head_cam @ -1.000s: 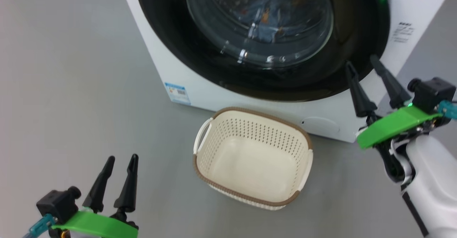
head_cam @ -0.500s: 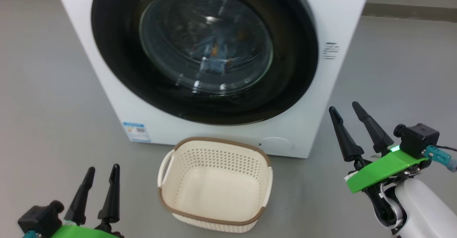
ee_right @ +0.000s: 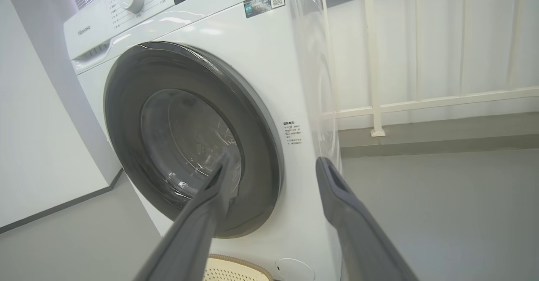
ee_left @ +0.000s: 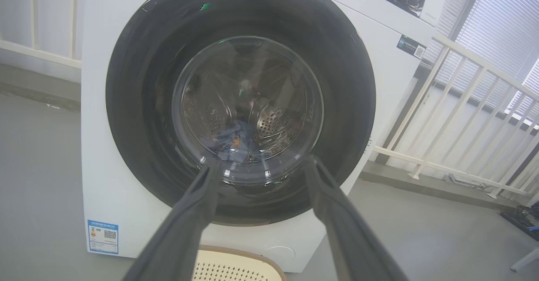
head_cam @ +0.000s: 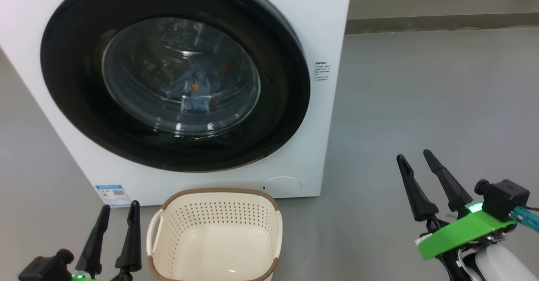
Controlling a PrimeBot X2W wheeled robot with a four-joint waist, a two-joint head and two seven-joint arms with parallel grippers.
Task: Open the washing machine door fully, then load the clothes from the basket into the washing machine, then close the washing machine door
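The white washing machine (head_cam: 324,28) stands with its round black door (head_cam: 67,104) shut flat against the front. Light blue clothes (head_cam: 196,89) lie inside the drum behind the glass, also seen as clothes (ee_left: 231,140) in the left wrist view. The cream basket (head_cam: 219,213) sits on the floor before the machine, holding nothing. My left gripper (head_cam: 120,206) hangs open just left of the basket, fingers pointing at the door (ee_left: 139,104). My right gripper (head_cam: 413,154) is open over bare floor, right of the machine and apart from it.
A blue label (head_cam: 113,194) marks the machine's lower left corner. A white railing (ee_right: 374,62) and a low kerb (head_cam: 442,22) run behind and to the right of the machine. A white wall (ee_right: 38,125) closes in on its left. Grey floor (head_cam: 421,95) spreads out to the right.
The head camera has risen and swung, so the machine sits lower and further left in the picture. My right gripper has drawn back from the door's lower right edge. The door stays shut.
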